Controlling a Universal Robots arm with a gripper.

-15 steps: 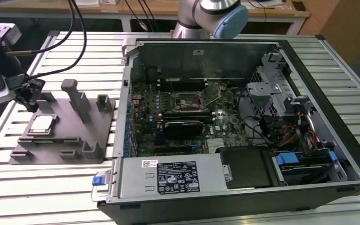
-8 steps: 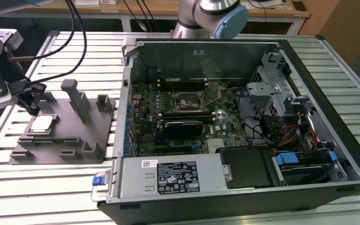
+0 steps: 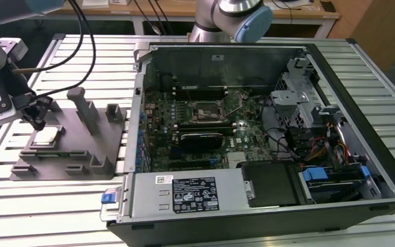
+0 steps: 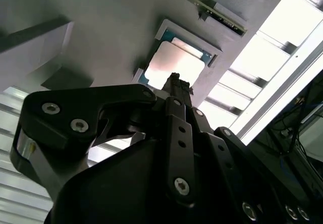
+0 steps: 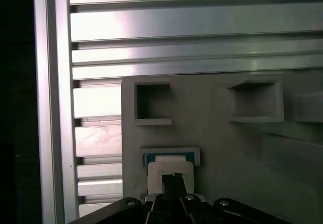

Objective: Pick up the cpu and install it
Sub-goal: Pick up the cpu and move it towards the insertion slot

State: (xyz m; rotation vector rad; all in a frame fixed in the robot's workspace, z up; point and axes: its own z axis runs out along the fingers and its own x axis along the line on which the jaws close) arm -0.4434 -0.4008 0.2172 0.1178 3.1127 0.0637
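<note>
Bench (image 3: 47, 206): slatted aluminium top that carries the grey fixture (image 3: 81, 139) and all else.
Computer case (image 3: 204, 56): lies open on its side just beside the fixture, on the exterior view's right of it, with a green board inside.
Arm (image 3: 235, 13): its base stands beyond the case, well apart from the fixture.
Fixture: a flat grey plastic block with upright posts and square recesses, seen in both wrist views (image 4: 101, 27) (image 5: 222, 148).
Gripper (image 3: 38, 123): hangs point-down straight over the fixture's shallow square pocket. In both wrist views (image 4: 174, 80) (image 5: 176, 177) its two thin black fingers are pressed together at the tips with nothing between them. Whether the tips touch the chip below cannot be told.
Socket (image 3: 205, 109): a black-and-metal frame on the board in the case, well apart from the fixture.
Cpu (image 3: 47, 136): a thin flat square with a pale silver-white top and a blue-green edge, lying flat in the fixture's pocket directly under the gripper tips, in both wrist views (image 4: 176, 62) (image 5: 169, 166).
</note>
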